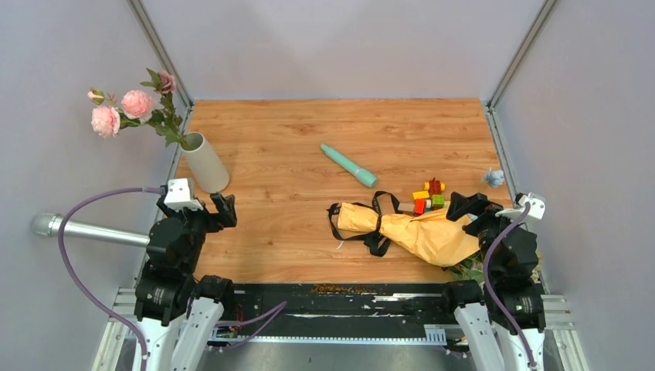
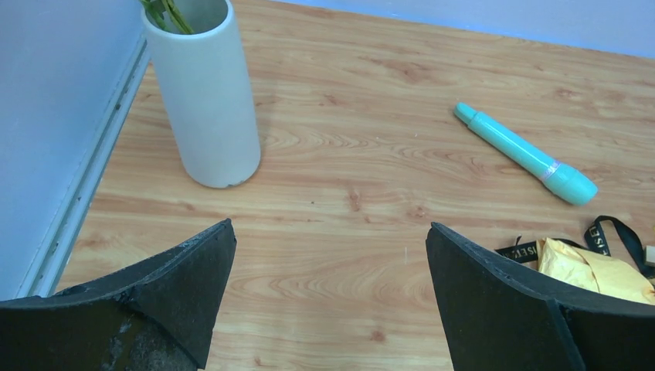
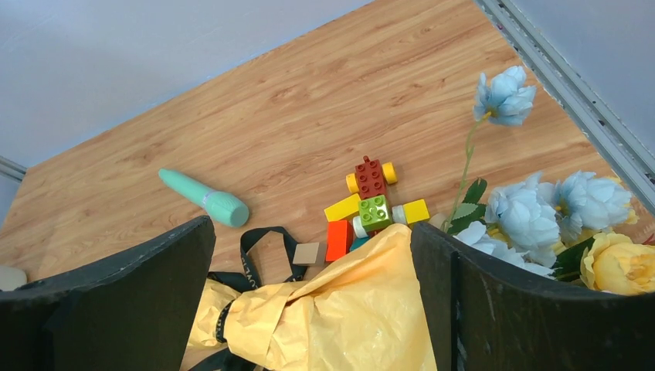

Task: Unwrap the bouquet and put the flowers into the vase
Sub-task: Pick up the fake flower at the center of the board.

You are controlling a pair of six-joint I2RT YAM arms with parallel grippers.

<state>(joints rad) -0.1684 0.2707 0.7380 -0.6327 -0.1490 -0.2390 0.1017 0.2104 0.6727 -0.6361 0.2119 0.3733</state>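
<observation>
you see the bouquet (image 1: 421, 232) lying wrapped in crinkled orange-tan paper (image 3: 347, 313), black strap (image 1: 376, 236) tied round it; the vase (image 1: 205, 162) holds pink flowers (image 1: 123, 110); left gripper (image 2: 332, 290) and right gripper (image 3: 313, 290) gape wide, empty.

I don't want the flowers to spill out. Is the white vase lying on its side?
No, the vase stands upright on its base on the table, with green stems poking out of its top.

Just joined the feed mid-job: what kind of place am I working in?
Probably a lab test cell for robot trials, not a home or shop: a wood-grain table boxed in by plain grey walls on metal framing, with unrelated props like toy blocks and a teal stick.
</observation>
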